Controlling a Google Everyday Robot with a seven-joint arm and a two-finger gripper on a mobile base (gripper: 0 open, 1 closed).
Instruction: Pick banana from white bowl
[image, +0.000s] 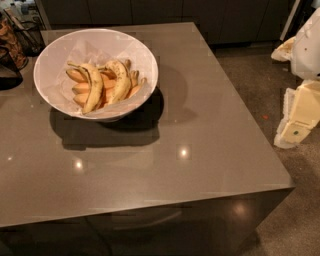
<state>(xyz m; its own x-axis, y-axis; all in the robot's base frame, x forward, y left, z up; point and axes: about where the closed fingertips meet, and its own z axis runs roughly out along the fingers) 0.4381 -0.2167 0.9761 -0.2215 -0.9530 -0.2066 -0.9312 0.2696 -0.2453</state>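
Note:
The white bowl stands on the far left part of the grey table; it is lined with crinkled whitish paper. The banana, large, yellow and freckled, lies curved on top of the pile, right of centre. A similar large banana with a dark line along its edge lies to its left. Smaller orange-yellow bananas lie under and beside them. My gripper, on the cream-white arm, is at the right edge of the view, beyond the table's right side, far from the bowl and over the floor.
Dark wire baskets stand at the table's far left corner, close to the bowl. Dark cabinets run along the back. Speckled floor lies to the right of the table.

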